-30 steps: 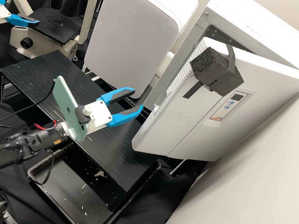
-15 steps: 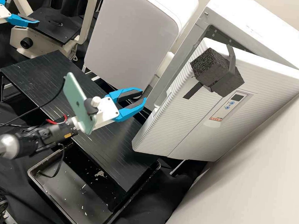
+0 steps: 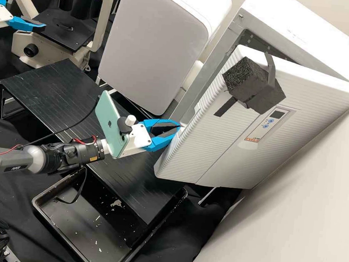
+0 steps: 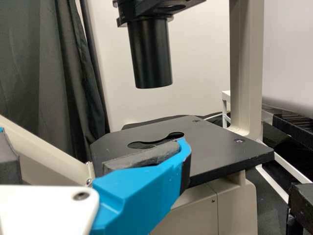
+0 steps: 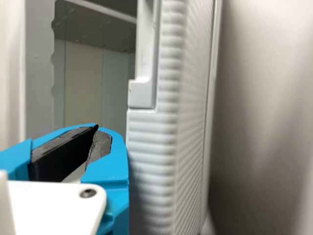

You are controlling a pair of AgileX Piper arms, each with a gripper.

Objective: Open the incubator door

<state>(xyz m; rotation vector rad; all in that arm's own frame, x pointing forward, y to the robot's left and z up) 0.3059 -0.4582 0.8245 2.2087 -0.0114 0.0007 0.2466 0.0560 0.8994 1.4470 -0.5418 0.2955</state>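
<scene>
The incubator's ribbed white door (image 3: 210, 147) stands partly swung out from its white body (image 3: 314, 45). At the door's free edge is my right gripper (image 3: 178, 127), its fingers shut with nothing visible between them. In the right wrist view, the fingertips of my right gripper (image 5: 99, 130) are beside the ribbed edge of the door (image 5: 151, 161), in front of the opening to the pale interior (image 5: 83, 83). My left gripper (image 3: 29, 10) is by the microscope at the far left, open and empty. The left wrist view shows my left gripper (image 4: 93, 142) before the microscope stage.
A black foam block (image 3: 249, 82) is strapped to the door's upper part. Left of the incubator stands a grey-fronted white appliance (image 3: 154, 42). A low black stand (image 3: 54, 94) lies under the right arm, above a black tray (image 3: 78, 233). The microscope (image 3: 65, 25) is behind.
The right arm has moved rightward to the door's free edge, and its gripper has gone from open to shut. My left gripper has kept its place, and the door stands much as before.
</scene>
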